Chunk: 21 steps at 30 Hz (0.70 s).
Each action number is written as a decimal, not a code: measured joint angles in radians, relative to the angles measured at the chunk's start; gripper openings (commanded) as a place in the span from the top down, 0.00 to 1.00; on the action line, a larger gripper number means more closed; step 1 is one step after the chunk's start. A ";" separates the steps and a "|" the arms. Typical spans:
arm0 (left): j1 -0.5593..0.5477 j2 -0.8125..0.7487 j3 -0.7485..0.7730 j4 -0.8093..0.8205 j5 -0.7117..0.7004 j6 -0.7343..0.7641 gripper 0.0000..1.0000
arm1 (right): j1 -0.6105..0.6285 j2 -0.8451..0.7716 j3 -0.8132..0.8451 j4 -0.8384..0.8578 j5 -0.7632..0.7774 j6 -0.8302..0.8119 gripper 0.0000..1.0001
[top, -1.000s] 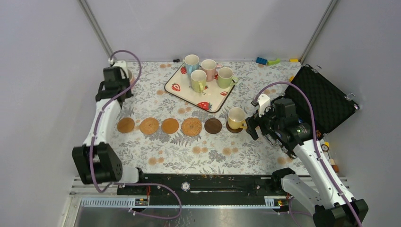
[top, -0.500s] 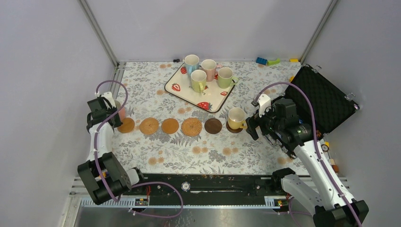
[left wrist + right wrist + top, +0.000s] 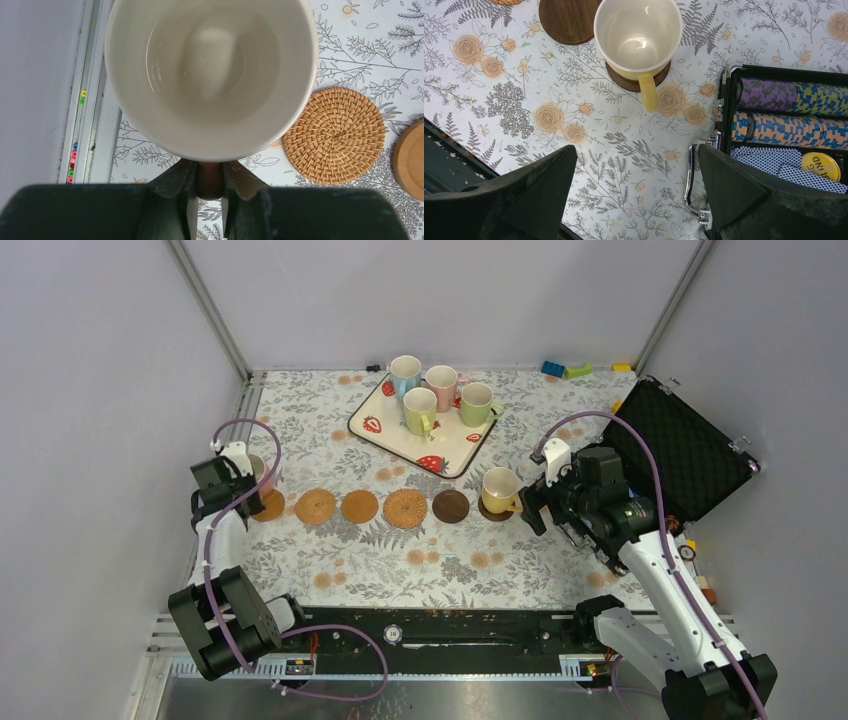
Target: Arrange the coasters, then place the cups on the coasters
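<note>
Our left jaws clamp a pink cup (image 3: 210, 75) by its handle; right jaws stand apart, yellow cup (image 3: 638, 37) on dark coaster (image 3: 624, 85) ahead.

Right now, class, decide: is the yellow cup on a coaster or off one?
On. The yellow cup stands upright on a dark coaster, whose rim shows under its base in the right wrist view.

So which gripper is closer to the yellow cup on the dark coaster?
Right. The right gripper sits open right of the yellow cup, not touching. The left gripper is at the far end of the coaster row, shut on a pink cup.
</note>
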 measured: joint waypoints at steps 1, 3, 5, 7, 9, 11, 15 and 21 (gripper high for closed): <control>0.000 0.000 0.000 -0.001 0.003 0.001 1.00 | 0.000 0.000 0.000 0.000 0.002 0.000 0.00; 0.000 0.000 0.000 -0.008 0.009 0.003 1.00 | 0.000 0.000 0.000 0.000 0.003 0.000 0.00; 0.000 -0.002 0.000 -0.017 0.008 0.006 1.00 | 0.000 0.000 0.000 0.000 0.004 0.000 0.01; 0.000 -0.002 0.000 -0.027 0.006 0.010 1.00 | 0.000 0.000 0.000 0.000 0.004 0.000 0.00; 0.000 -0.002 0.000 -0.034 0.003 0.013 1.00 | 0.000 0.000 0.000 0.000 0.004 0.000 0.00; 0.000 -0.002 0.000 -0.035 -0.005 0.015 1.00 | 0.000 0.000 0.000 0.000 0.004 0.000 0.00; 0.000 0.004 0.000 -0.035 -0.013 0.017 1.00 | 0.000 0.000 0.000 0.000 0.004 0.000 0.00; 0.000 0.015 0.000 -0.051 -0.014 0.017 1.00 | 0.000 -0.001 0.000 0.000 0.004 0.000 0.00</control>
